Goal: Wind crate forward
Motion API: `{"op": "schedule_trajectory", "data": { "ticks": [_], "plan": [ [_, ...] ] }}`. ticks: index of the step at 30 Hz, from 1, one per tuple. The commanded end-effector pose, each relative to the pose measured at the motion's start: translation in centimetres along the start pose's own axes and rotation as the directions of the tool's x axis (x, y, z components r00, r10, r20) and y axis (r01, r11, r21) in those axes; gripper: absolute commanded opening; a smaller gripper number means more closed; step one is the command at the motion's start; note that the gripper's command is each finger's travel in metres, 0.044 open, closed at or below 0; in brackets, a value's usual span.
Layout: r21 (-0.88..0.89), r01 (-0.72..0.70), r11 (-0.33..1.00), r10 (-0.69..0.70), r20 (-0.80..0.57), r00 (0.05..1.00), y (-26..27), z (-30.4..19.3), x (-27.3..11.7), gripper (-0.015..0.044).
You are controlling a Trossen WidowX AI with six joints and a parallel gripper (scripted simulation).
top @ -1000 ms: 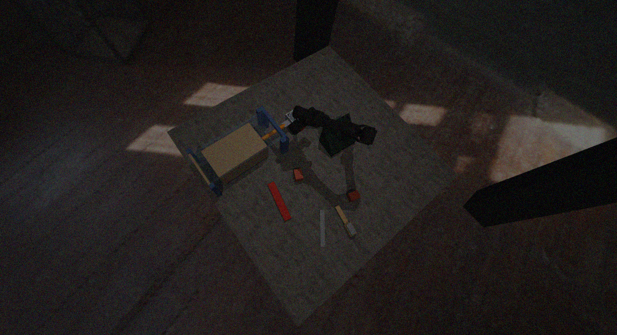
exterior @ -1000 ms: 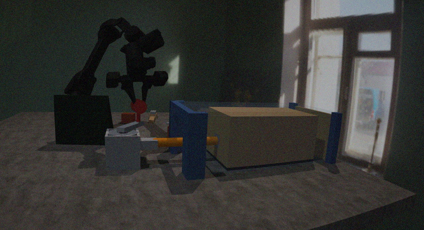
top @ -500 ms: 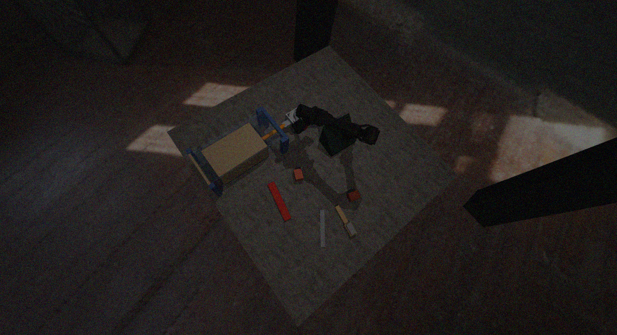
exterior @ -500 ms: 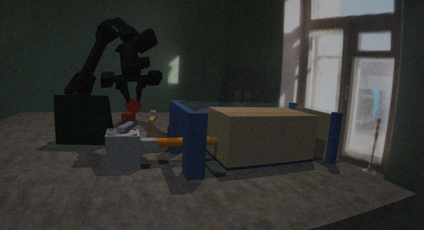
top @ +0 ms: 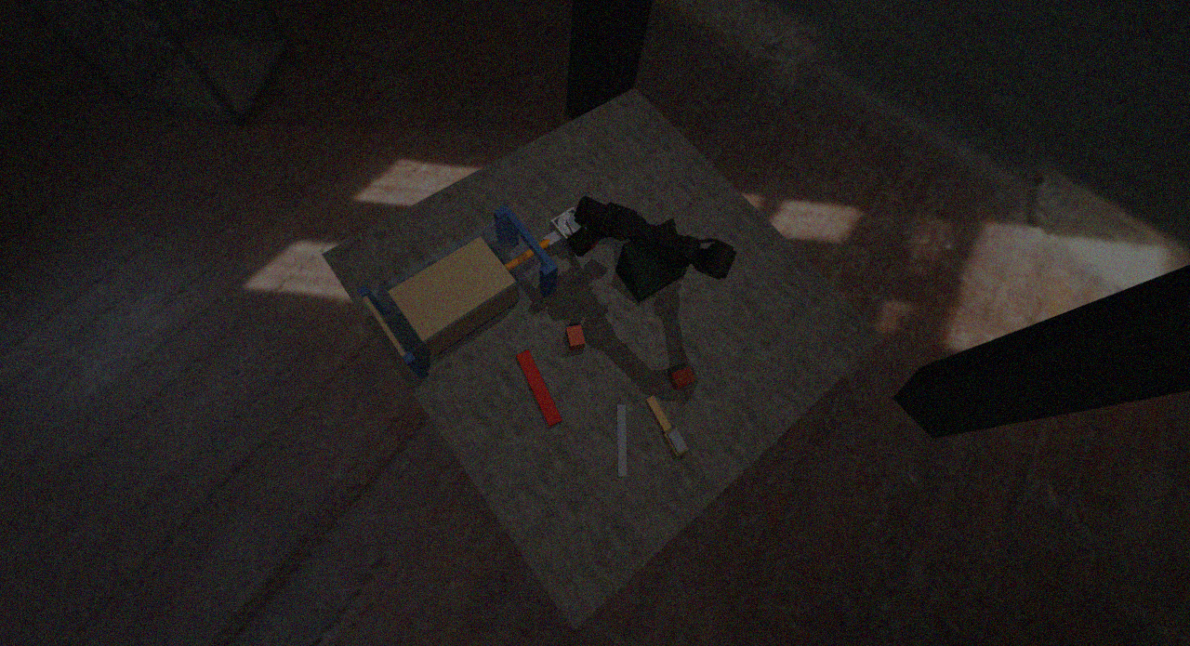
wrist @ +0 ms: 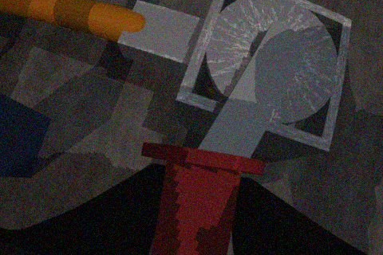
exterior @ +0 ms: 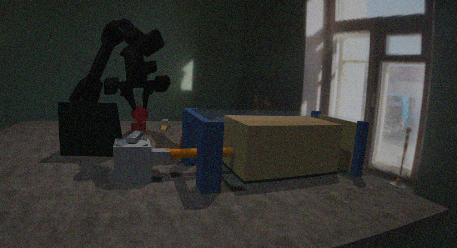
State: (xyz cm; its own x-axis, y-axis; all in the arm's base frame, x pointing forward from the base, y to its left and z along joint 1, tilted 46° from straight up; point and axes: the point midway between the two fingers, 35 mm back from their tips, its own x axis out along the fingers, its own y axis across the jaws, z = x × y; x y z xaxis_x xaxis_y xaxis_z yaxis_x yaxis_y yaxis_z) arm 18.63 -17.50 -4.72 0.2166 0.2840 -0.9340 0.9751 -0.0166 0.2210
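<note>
My gripper (exterior: 140,107) (wrist: 199,184) is shut on the red grip of the winch handle. The handle's grey arm (exterior: 134,137) (wrist: 237,127) lies across the top of the grey winch (exterior: 132,165) (wrist: 340,84) (top: 563,221); the key and hole are hidden beneath it. An orange strap (exterior: 182,153) (wrist: 73,13) (top: 523,258) runs from the winch through the blue steel frame (exterior: 209,160) (top: 532,247) to the tan crate (exterior: 294,150) (top: 453,296). The crate looks flat. Strap shows between its front and the frame, so they are apart.
On the bench (top: 582,550) lie a red bar (top: 539,388), a pale strip (top: 621,440), a tan-and-grey tool (top: 666,426) and two red blocks (top: 575,336) (top: 682,376). Blue posts (exterior: 359,149) stand behind the crate. The arm's dark base (exterior: 89,128) (top: 650,270) stands near the winch.
</note>
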Motion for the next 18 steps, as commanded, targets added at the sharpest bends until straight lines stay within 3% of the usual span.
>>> {"op": "schedule_trajectory", "data": {
  "ticks": [1, 18],
  "plan": [
    [0.03, 0.078, 0.997, -0.076, -0.044, 0.996, -2.71, -1.21, 1.25, 0.0],
    [0.03, 0.078, 0.996, -0.077, -0.044, 0.996, -3.13, -1.2, 1.23, 0.0]
  ]
}}
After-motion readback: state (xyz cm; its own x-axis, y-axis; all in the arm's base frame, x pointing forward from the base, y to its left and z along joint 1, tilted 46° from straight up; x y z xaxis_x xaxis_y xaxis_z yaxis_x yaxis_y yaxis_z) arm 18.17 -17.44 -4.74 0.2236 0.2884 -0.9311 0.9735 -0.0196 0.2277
